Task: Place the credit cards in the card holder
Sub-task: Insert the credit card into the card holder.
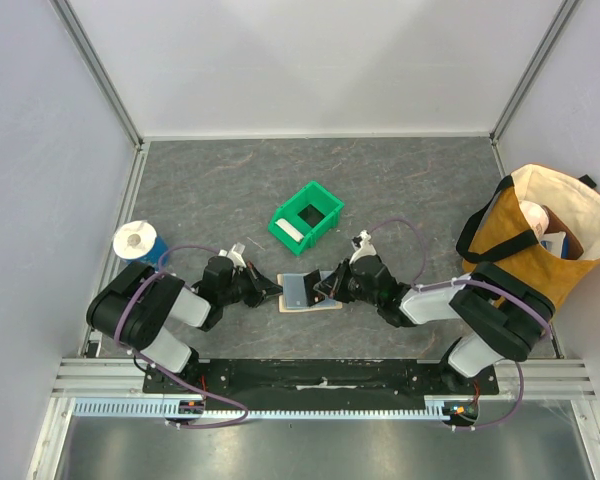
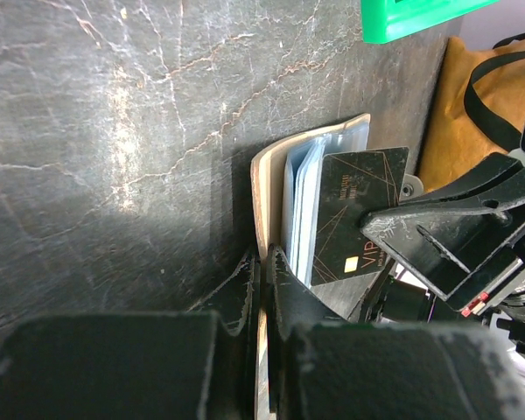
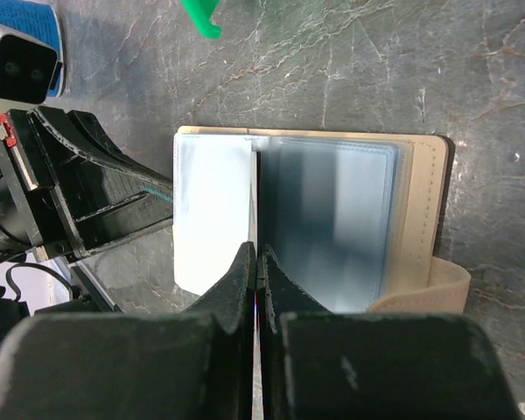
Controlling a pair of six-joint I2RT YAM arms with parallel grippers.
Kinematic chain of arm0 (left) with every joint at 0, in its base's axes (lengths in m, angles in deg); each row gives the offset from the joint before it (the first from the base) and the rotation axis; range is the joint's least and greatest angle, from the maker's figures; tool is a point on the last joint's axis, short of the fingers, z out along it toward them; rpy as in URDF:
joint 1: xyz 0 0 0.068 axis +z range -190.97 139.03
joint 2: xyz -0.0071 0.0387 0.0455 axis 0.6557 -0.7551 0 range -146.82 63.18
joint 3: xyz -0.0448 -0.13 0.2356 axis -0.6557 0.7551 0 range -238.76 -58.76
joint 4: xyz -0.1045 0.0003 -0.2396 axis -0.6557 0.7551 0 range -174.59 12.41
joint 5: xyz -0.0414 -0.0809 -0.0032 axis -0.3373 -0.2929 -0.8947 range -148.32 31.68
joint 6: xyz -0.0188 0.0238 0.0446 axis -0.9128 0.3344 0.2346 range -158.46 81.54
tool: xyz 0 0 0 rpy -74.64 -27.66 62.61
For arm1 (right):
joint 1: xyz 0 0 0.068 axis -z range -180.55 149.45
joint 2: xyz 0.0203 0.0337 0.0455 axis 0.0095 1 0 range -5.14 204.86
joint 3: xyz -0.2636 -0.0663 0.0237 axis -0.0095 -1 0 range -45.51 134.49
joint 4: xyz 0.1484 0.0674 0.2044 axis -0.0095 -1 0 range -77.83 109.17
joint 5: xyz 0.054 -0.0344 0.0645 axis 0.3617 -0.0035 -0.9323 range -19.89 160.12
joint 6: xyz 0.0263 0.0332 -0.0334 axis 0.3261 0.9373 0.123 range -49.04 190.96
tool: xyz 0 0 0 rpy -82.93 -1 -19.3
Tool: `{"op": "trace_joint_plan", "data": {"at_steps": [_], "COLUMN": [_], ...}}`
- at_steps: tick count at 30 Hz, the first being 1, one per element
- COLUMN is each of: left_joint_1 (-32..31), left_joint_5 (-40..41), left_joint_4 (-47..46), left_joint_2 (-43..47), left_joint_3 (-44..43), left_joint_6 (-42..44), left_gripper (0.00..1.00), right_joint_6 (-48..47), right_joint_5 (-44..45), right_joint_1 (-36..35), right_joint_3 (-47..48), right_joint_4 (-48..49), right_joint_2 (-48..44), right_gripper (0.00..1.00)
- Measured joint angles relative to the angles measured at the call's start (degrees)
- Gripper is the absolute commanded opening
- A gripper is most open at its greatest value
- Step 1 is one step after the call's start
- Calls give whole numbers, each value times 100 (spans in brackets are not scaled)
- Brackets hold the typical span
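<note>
The tan card holder [image 1: 324,303] lies open between both arms, its clear sleeves [image 3: 332,219] fanned out. My left gripper [image 1: 272,290] is shut on the holder's tan cover [image 2: 261,188] at its left edge. My right gripper [image 1: 327,284] is shut on a dark credit card [image 2: 354,210] marked VIP, with its far edge down among the sleeves [image 2: 302,206]. In the right wrist view the card is edge-on, a thin line [image 3: 255,201] running out from the closed fingertips [image 3: 241,265] over the holder [image 3: 424,210]. A whitish card or sleeve [image 3: 210,219] lies to its left.
A green plastic bin [image 1: 306,217] with a white object inside stands just behind the holder. A tan and white tote bag [image 1: 540,235] stands at the right edge. A white roll on a blue base [image 1: 138,242] stands at the left.
</note>
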Motion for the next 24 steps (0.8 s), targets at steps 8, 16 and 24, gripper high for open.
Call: {"op": "trace_joint_plan", "data": {"at_steps": [8,16,24], "left_joint_1": [-11,-11,-13], "left_joint_5": [13,13,15], "left_joint_4": [-59,-79,-90], "left_joint_2": [-28,-44,-44], "left_joint_3": [11,13,17], "left_joint_6": [-28,-42,-44], "left_gripper": [2,2,2], "right_joint_6": [87,363,527], "right_joint_5": [-90,-240,-79], "right_joint_1": [39,76,74], "right_joint_3": [-50,-247,-520], "right_joint_4": [619,1353,1176], "right_joint_2": [389,715,337], "right_gripper": [0,0,0]}}
